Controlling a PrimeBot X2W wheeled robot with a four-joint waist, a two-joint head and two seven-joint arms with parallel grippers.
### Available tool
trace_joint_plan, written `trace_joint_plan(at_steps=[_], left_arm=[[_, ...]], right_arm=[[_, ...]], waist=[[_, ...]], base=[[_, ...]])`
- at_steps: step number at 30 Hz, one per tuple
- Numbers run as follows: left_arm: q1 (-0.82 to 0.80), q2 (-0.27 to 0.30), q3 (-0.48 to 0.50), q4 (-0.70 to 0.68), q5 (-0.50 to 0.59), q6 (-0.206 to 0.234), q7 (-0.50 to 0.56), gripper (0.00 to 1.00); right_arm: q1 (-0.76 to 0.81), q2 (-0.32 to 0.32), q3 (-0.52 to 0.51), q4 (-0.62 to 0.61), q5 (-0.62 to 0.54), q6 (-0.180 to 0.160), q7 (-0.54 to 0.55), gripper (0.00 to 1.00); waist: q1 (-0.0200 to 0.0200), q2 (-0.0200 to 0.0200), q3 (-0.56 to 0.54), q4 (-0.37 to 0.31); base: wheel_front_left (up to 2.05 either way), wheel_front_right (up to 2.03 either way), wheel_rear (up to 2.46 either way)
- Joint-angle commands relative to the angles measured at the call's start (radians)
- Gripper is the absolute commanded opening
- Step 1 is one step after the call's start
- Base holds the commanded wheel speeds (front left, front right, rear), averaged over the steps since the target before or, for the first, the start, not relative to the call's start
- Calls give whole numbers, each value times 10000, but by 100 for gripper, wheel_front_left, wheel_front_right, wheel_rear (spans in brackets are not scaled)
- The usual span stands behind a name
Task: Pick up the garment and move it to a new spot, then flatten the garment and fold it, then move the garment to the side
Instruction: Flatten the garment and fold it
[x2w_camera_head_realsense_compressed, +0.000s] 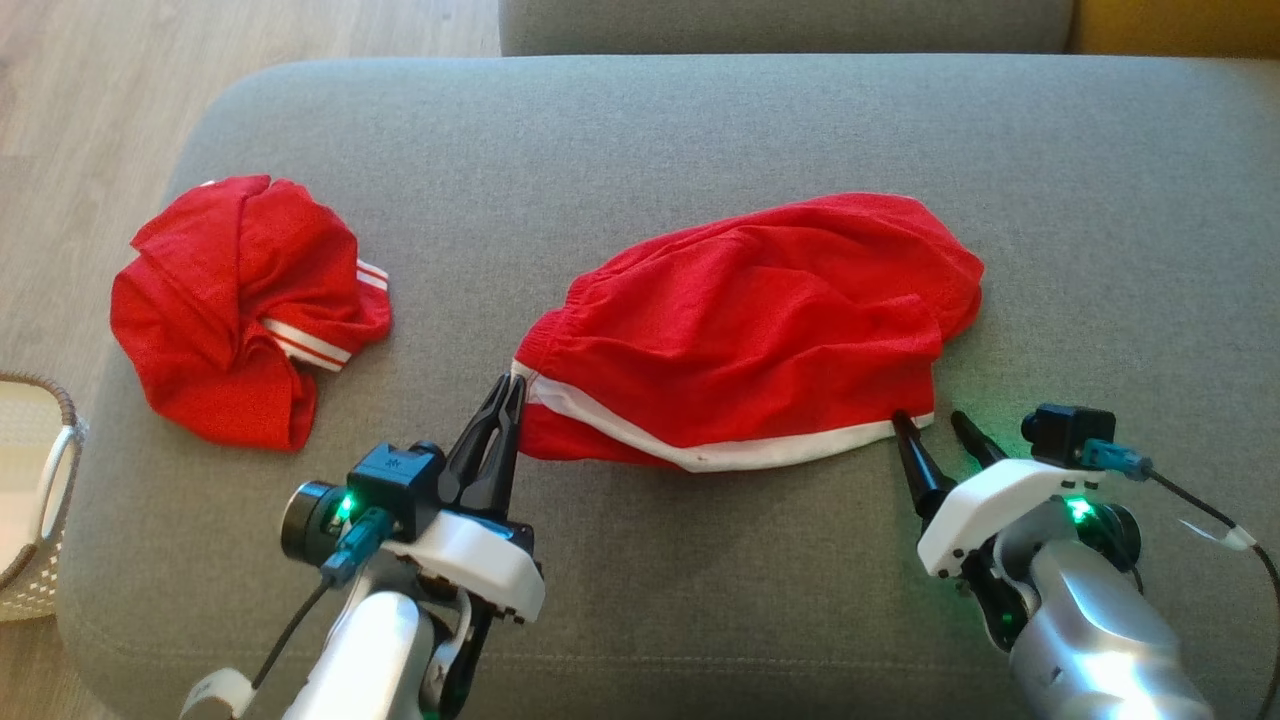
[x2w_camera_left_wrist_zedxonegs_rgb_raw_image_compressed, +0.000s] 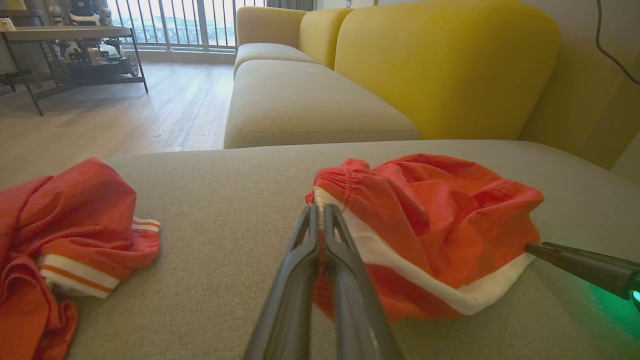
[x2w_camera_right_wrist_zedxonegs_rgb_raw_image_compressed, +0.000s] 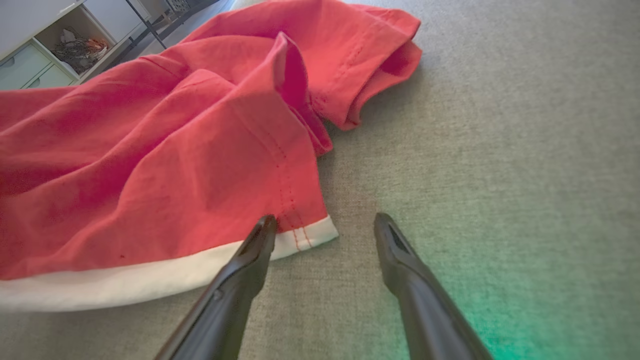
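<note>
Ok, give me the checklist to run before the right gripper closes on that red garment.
1. Left gripper shut on the garment at its waistband corner: ok.
2. Right gripper open and down at the cushion: ok.
3. Hem corner sitting between the right fingers: ok. Its tip reaches into the gap, beside one finger.
4. Other red garment lying apart from this one: ok.
5. Garment flat: not ok. It is wrinkled and folded over at the far edge.
</note>
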Motion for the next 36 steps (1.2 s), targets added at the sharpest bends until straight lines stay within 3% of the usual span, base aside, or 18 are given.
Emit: trace_joint_plan(at_steps=[1,8,9,10,17,24,30,36], left_arm=[[-316,-3,388,-290,103,44,-122,0],[-429,-25,371,-189,141,-2,-122,0],[-439,-27,372,-172,146,-9,-122,0],[-447,-29,379,-156,148,-12,-122,0],[-442,-38,489,-98,174,33,-122,0],[-359,-42,687,-353,188,55,-122,0],[-232,-34,1115,-1048,-69,-60,-122,0],[-287,28,1566,-1680,-578,-184,-115,0]], right_arm=[[-59,64,257,-205,-52,-2,-88,100],[-151,64,465,47,-17,-2,-88,100],[-168,64,541,108,39,-2,-76,44],[-185,64,634,169,74,-2,-57,0],[-341,64,930,396,287,-2,-65,0],[-450,64,1020,-245,382,-2,-82,0],[-346,64,1085,-2080,833,-2,-25,0],[-209,64,1028,-4304,1236,-2,845,0]], waist=[[1,0,9,9],[1,0,53,135],[1,0,52,153],[1,0,47,164],[1,0,-52,96],[1,0,-344,-141],[1,0,-1054,-436],[1,0,-1658,-750]], base=[[0,0,0],[0,0,0],[0,0,0],[0,0,0],[0,0,0],[0,0,0],[0,0,0],[0,0,0]])
